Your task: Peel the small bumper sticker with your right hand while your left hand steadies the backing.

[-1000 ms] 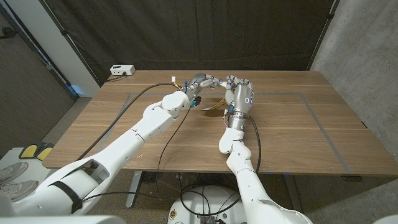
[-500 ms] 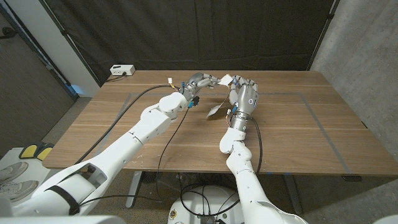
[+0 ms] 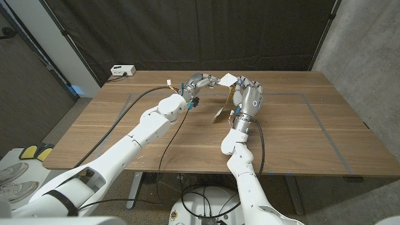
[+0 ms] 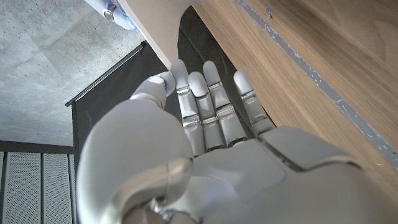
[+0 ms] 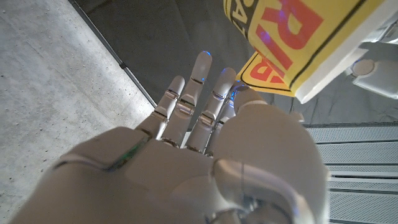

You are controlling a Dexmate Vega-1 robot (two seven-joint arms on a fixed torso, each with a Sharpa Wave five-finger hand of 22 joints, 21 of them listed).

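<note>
bumper sticker [image 3: 226, 84], yellow with red lettering, hung lifted above the wooden table [image 3: 300, 125], pinched by right hand [image 3: 247, 94]. left hand [image 3: 199, 82], just beside it, apparently held the white backing [image 3: 219, 111]; its grip was unclear.

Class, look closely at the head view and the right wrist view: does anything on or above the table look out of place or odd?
Yes. The yellow sticker is off the table, held in the air between the left hand and the right hand. It hangs bent, one white end up, the rest drooping.
</note>
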